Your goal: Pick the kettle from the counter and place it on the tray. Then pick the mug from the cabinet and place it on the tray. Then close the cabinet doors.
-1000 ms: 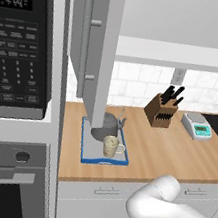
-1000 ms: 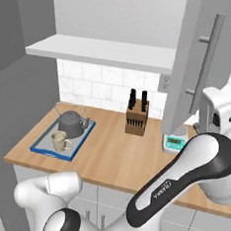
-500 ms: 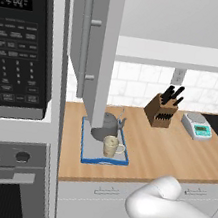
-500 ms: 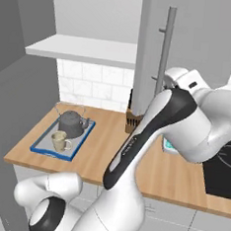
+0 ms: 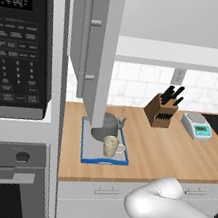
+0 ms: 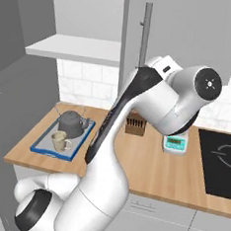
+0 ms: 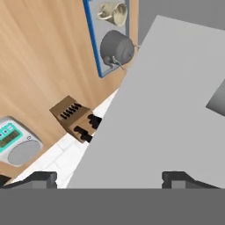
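In the hand view the two dark finger tips are seen at the bottom edge, set wide apart, with nothing clamped between them; the gripper (image 7: 109,178) is held directly before the flat light grey face of a cabinet door (image 7: 167,110), though contact cannot be told. In the right base view the white arm (image 6: 137,119) is raised in front of that door (image 6: 159,37), whose vertical bar handle (image 6: 145,31) is seen above the elbow. On the counter (image 5: 175,148) the tray (image 5: 86,150) with its blue rim is recorded near the left end, just beside the microwave column. The mug (image 5: 111,146) is stood upright on the front part of the tray, handle turned to the right in the left base view. The kettle (image 5: 107,126) is set on the tray directly behind the mug, close to it, spout toward the right and wire handle arched above; its left side is hidden by the left cabinet door (image 5: 93,52), which is swung out toward the camera with its bar handle (image 5: 84,40) facing left. Further along the counter, well apart from the tray, a wooden knife block (image 5: 162,110) is noted against the tiled wall, and a small scale (image 5: 197,125) is placed to its right. Above, the white shelf (image 5: 176,54) of the cabinet is seen.
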